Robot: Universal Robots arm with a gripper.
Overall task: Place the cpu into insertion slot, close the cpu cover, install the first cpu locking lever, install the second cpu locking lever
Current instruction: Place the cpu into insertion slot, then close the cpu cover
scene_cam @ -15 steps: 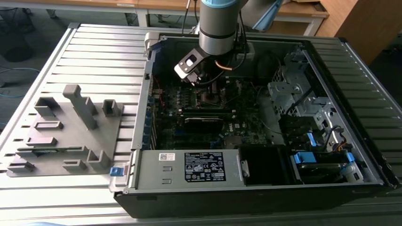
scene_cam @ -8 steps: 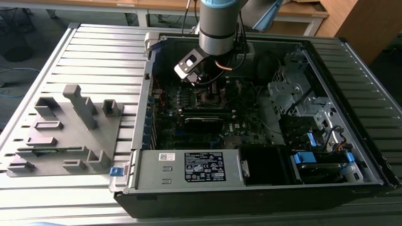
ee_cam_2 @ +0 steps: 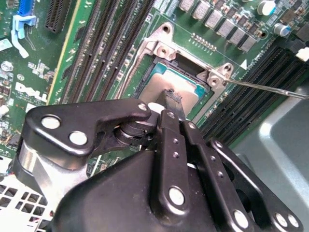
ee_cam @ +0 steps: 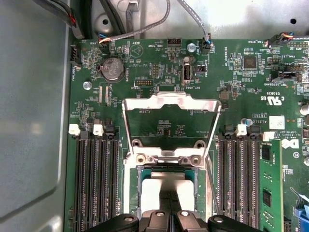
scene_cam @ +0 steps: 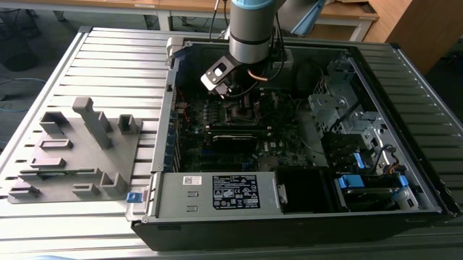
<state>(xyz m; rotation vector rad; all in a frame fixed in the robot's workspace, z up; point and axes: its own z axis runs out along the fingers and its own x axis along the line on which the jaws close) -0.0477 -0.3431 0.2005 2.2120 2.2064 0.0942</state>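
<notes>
In both wrist views the cpu [ee_cam_2: 157, 84] [ee_cam: 154, 188] lies flat inside the insertion slot [ee_cam: 133, 193], its dull silver face up. My gripper [ee_cam_2: 173, 96] [ee_cam: 169, 197] hangs over the chip's middle with its black fingers shut together; the tips are at or just above the chip's face. The cpu cover [ee_cam: 171, 102], a silvery frame with a square window, stands swung back on its hinge, away from the chip. A thin locking lever [ee_cam_2: 265, 88] sticks out loose beside the socket. In the exterior view the gripper [scene_cam: 231, 92] is low inside the open computer case.
Long black memory slots [ee_cam: 94, 183] flank the socket on both sides. Cables [ee_cam: 140, 29] run along the board's edge. The case wall [ee_cam: 34, 111] rises close by. A grey fixture plate [scene_cam: 72, 151] lies on the table at the exterior view's left.
</notes>
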